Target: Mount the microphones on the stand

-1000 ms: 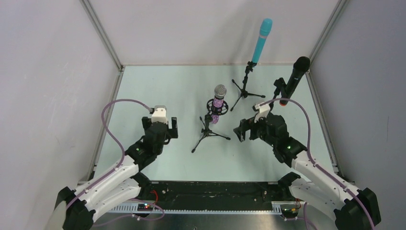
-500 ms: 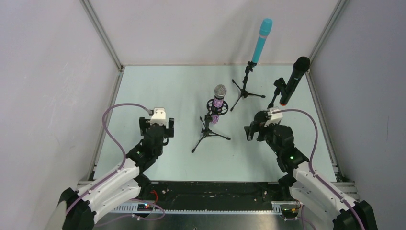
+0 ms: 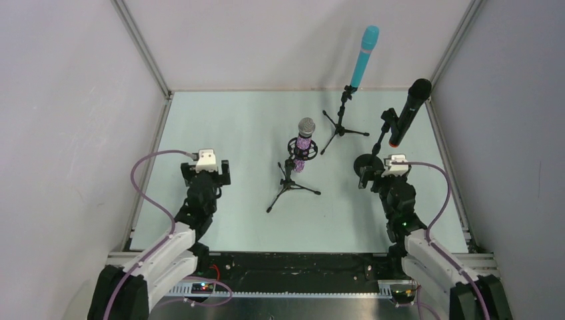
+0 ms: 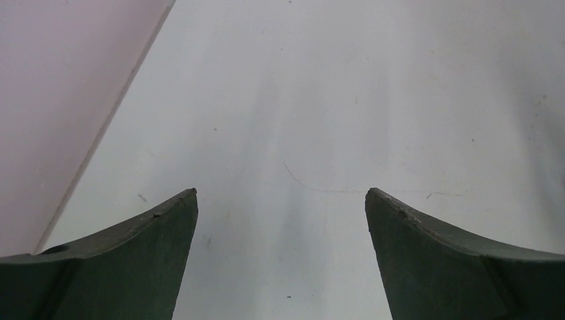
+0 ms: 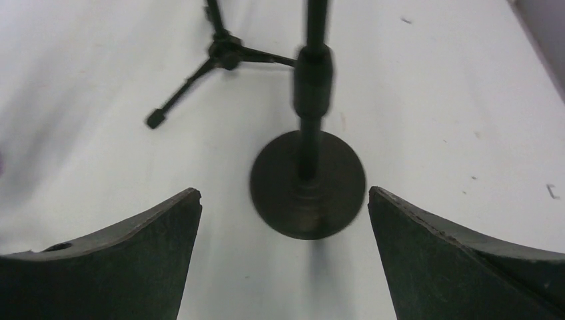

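Three microphones sit on their stands as we look down on the table (image 3: 226,120), and we judge the attaching finished. We take the centre tripod stand (image 3: 291,183) as our marker. The purple glitter microphone (image 3: 304,141) stands upright in the ring mount on top of it. The cyan microphone (image 3: 364,57) rises on a second tripod (image 3: 341,127) behind the marker and to its right. The black microphone (image 3: 410,110) leans in the clip of a round-base stand (image 5: 308,183) further to the marker's right.

The left gripper (image 4: 281,193) hangs well to the left of the marker, its fingers spread wide over bare table and holding nothing. The right gripper (image 5: 284,192), to the marker's right, is likewise spread and empty. The round base lies just ahead of its fingertips, apart from them.

The danger now lies on that right side. Any forward or sideways drift of the arm could clip the base or the pole and topple the tall, top-heavy stand. A jolt could also slide the slanted black microphone out of its clip.
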`<control>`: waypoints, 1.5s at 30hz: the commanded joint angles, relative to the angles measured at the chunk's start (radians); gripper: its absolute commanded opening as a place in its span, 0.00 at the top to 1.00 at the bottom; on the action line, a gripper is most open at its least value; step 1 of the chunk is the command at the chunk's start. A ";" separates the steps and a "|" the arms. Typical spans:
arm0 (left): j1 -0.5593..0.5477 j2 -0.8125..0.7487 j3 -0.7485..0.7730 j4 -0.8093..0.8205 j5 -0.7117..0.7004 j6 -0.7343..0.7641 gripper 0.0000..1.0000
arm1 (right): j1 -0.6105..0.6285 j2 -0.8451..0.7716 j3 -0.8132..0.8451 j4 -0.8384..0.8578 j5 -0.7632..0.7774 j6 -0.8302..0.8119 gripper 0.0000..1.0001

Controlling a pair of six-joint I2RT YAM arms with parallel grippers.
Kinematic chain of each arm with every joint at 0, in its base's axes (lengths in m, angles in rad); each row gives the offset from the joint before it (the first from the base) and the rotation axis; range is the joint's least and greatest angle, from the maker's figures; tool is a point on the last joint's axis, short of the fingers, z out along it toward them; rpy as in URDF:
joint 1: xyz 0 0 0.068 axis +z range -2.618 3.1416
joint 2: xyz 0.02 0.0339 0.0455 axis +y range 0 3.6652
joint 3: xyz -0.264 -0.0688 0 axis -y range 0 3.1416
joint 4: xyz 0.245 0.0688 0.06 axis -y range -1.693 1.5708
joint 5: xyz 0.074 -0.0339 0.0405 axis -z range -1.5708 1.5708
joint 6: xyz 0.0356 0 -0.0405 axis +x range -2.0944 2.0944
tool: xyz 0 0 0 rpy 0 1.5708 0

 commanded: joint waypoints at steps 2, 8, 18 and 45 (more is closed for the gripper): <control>0.020 0.090 -0.095 0.348 -0.031 0.052 0.02 | -0.141 0.109 -0.063 0.300 0.009 0.002 0.00; 0.110 0.191 -0.116 0.563 0.087 0.090 0.02 | -0.266 0.298 -0.067 0.511 -0.143 0.053 0.00; 0.274 0.405 -0.109 0.778 0.126 0.019 0.02 | -0.275 0.614 -0.084 0.871 -0.181 -0.012 0.02; 0.312 0.461 -0.077 0.772 0.217 0.005 0.02 | -0.297 0.617 0.085 0.538 -0.194 0.009 0.01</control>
